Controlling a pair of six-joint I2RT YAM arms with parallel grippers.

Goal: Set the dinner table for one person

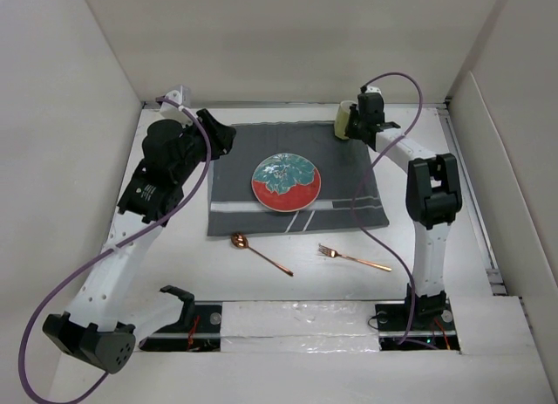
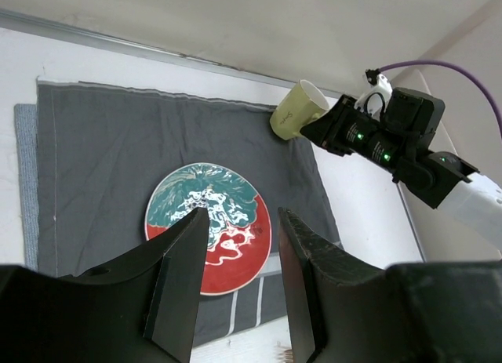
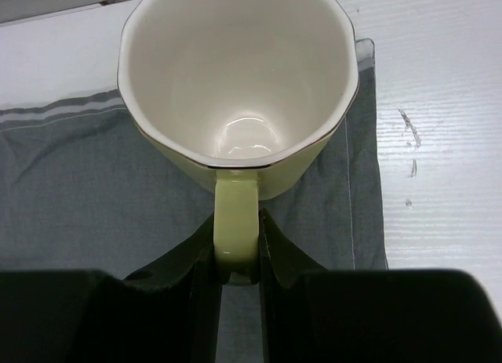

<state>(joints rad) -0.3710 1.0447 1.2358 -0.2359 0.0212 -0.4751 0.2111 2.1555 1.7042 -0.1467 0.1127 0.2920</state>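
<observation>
My right gripper is shut on the handle of a pale yellow-green mug, which is empty. The mug hangs tilted over the far right corner of a dark grey striped placemat on the white dinner table. I cannot tell whether it touches the cloth. A red and teal plate sits in the middle of the placemat. My left gripper stands open and empty above the mat's left side, with the plate showing between its fingers.
A copper spoon and a copper fork lie on the bare table in front of the placemat. White panels wall the table on the left, back and right. A purple cable loops over each arm.
</observation>
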